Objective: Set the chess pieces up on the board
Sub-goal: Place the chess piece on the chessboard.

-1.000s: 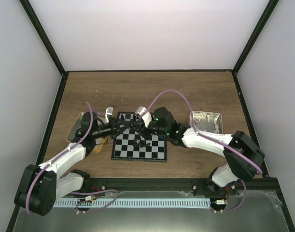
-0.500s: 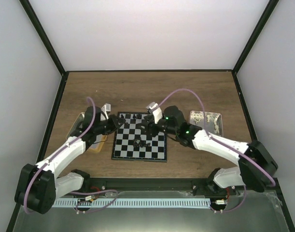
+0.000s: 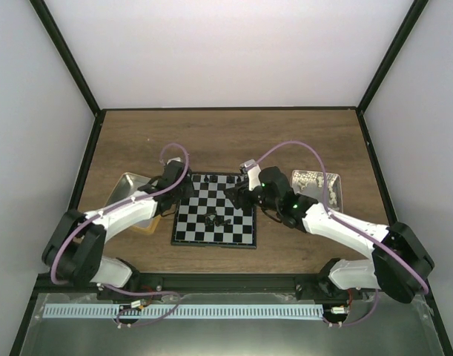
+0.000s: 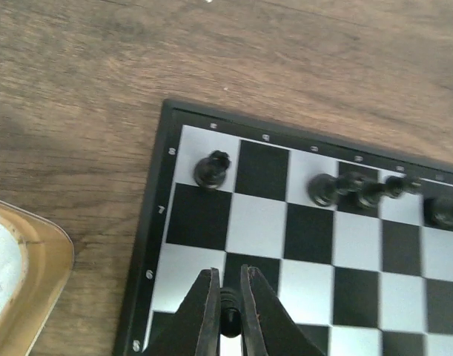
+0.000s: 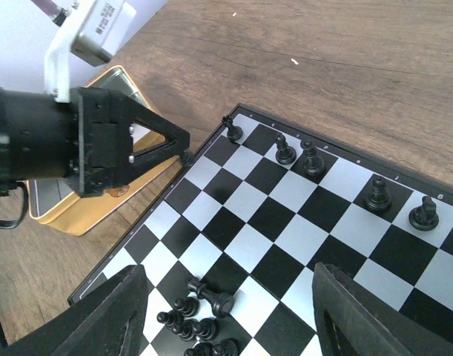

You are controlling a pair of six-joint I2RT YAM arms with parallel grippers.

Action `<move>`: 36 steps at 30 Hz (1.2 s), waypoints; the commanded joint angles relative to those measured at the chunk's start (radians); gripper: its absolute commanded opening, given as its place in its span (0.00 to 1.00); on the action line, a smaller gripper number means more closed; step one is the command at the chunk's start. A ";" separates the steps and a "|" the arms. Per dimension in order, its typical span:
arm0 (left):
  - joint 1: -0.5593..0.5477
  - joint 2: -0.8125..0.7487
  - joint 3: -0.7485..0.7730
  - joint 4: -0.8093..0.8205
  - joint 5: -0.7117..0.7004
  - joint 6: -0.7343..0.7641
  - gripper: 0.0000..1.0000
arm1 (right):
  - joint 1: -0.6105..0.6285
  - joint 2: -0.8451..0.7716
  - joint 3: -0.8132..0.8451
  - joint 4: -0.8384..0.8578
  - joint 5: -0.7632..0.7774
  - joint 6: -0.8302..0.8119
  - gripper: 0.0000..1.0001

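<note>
Black piece, seemingly a pawn, pinched by the left fingers over the board; right fingers spread wide.

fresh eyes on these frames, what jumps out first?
The checkered board, centre of view, with a few black pieces standing along its far row and a cluster bunched in its near half. The left jaws pinch one piece over the board's left edge; the right jaws hang open above.

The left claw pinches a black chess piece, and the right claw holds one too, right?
No. The left claw pinches a chess piece, but the right claw is open and empty; the right wrist view shows it.
</note>
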 commanded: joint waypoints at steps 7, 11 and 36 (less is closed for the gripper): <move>-0.004 0.142 -0.011 0.248 -0.154 0.063 0.04 | -0.008 -0.006 -0.003 -0.019 0.022 0.023 0.60; 0.000 0.183 -0.015 0.282 -0.142 0.066 0.04 | -0.008 -0.011 -0.002 -0.030 0.027 0.023 0.60; 0.028 0.278 0.018 0.279 -0.125 0.092 0.04 | -0.007 -0.006 -0.002 -0.046 0.036 0.026 0.59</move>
